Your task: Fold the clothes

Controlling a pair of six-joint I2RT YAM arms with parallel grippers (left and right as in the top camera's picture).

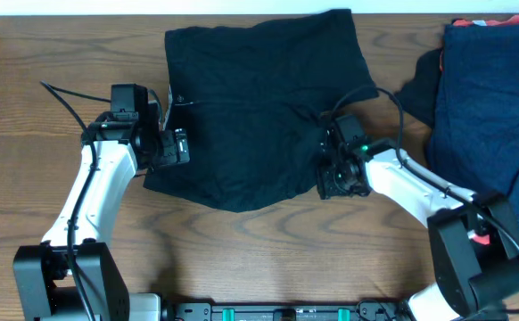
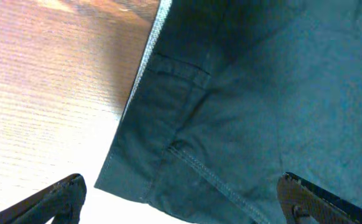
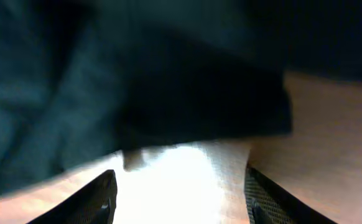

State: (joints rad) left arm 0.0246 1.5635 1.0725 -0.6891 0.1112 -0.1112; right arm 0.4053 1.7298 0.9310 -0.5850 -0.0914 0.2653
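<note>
Item: one table (image 1: 242,259) beneath me, brown wood-grain top, grain running left to right.
Far edge, right corner: pale strip (image 1: 402,7) beyond the wood; wall or floor, I cannot tell.
Light: bright, with white glare (image 3: 168,186) on the wood near my right wrist.

Black shorts (image 3: 168,93) just beyond pincer (image 3: 180,200)

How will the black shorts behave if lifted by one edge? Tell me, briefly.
Probably floppy: the black shorts lie flat with soft wrinkles, so a lifted edge should sag. Likely light: the stitched hem looks thin against the wood. Pushed on the smooth wooden table, they would probably bunch rather than slide whole.
</note>
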